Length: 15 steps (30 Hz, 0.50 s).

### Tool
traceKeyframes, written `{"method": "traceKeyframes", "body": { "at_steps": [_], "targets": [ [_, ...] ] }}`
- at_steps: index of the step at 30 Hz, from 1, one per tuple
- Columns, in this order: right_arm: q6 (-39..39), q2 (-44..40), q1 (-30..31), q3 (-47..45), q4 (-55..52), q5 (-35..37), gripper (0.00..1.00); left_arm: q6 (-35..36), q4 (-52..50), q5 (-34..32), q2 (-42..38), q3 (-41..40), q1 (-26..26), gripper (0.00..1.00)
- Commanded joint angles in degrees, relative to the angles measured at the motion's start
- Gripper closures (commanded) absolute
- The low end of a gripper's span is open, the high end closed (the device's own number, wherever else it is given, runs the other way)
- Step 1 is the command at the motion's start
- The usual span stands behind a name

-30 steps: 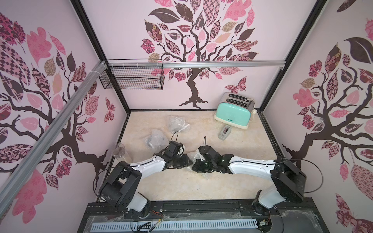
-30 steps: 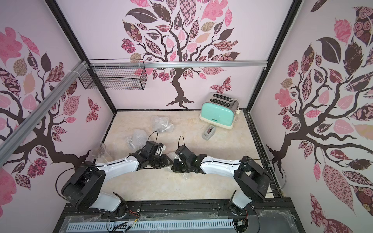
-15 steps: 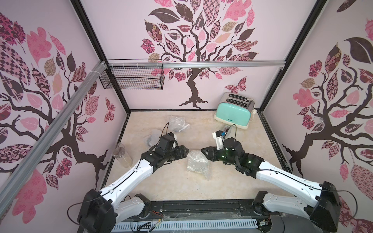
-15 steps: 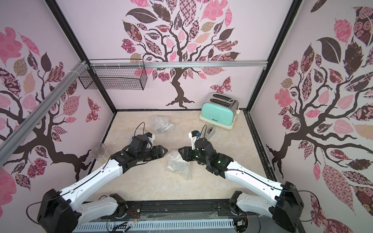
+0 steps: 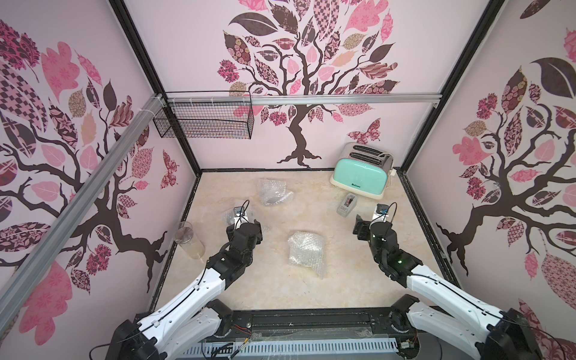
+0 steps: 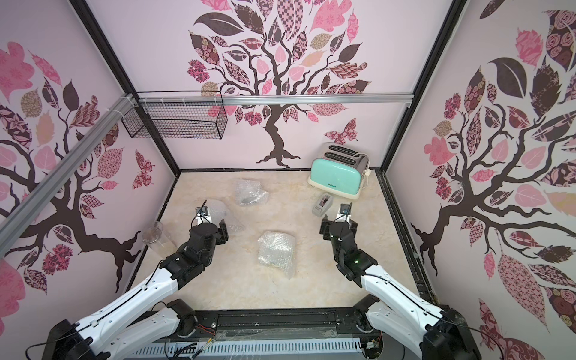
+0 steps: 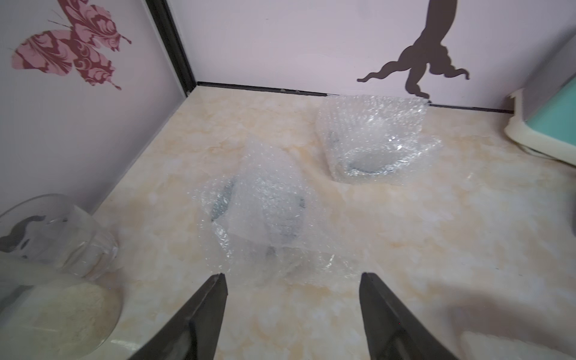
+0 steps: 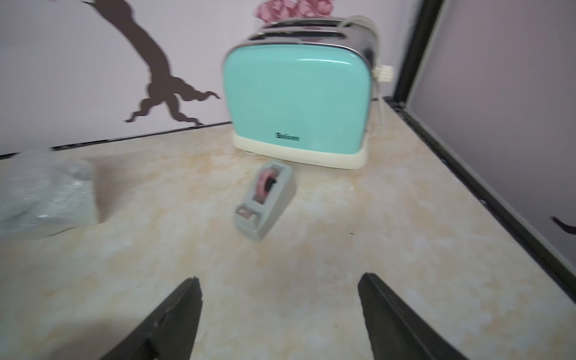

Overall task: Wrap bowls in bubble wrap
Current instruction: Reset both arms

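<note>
Both claws are let go and hold nothing. My left claw (image 7: 293,277) has its dark fingers (image 7: 199,318) spread wide. It hangs over the worktop (image 7: 436,249), just in front of the near bundle (image 7: 265,212) of bubble wrap (image 7: 280,174). My right claw (image 8: 280,280) is spread wide too. It points at the grey tape holder (image 8: 265,199) and the mint green toaster (image 8: 296,99), well apart from any wrap.

I think the wrapping is nearly done. Three bundles lie on the worktop: the near bundle, the back bundle (image 7: 374,137) close to the far wall (image 7: 311,46), and the middle bundle (image 5: 305,252) between the two claws. Dark round rims of bowls (image 7: 364,170) show through the first two. I cannot see into the middle one. Its loose corner sticks out, so my next move may be to tuck that in, pinching softly.

The wrap is clear, shiny, bumpy and crumpled. The worktop is smooth and pale, like stone. A clear glass (image 7: 62,230) sits by the left wall (image 7: 78,140).
</note>
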Motion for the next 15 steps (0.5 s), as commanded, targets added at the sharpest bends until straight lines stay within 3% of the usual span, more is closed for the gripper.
{"method": "traceKeyframes", "body": {
  "at_steps": [1, 6, 8, 12, 15],
  "targets": [
    [-2.28, 1.54, -2.21, -3.36, 8.39, 1.45, 0.17, 4.05, 4.89, -4.53, -3.62, -4.64, 2.03, 0.31],
    [-2.99, 5.80, -4.62, -3.52, 10.72, 2.44, 0.16, 6.73, 7.68, -1.18, -16.85, -12.68, 5.94, 0.39],
    [-2.84, 6.45, -7.65, -3.67, 12.30, -0.34, 0.15, 7.72, 9.35, -1.50, -18.94, -14.23, 6.30, 0.36],
    [-4.45, 8.22, -14.89, -4.77, 16.46, -5.65, 0.15, 10.65, 19.28, 2.39, -13.11, -15.31, 13.36, 0.28],
    [-5.15, 14.24, -16.49, -13.07, 35.42, -5.70, 0.14, 9.89, 26.89, 10.12, -6.52, -16.92, 22.09, 0.28]
  ]
}}
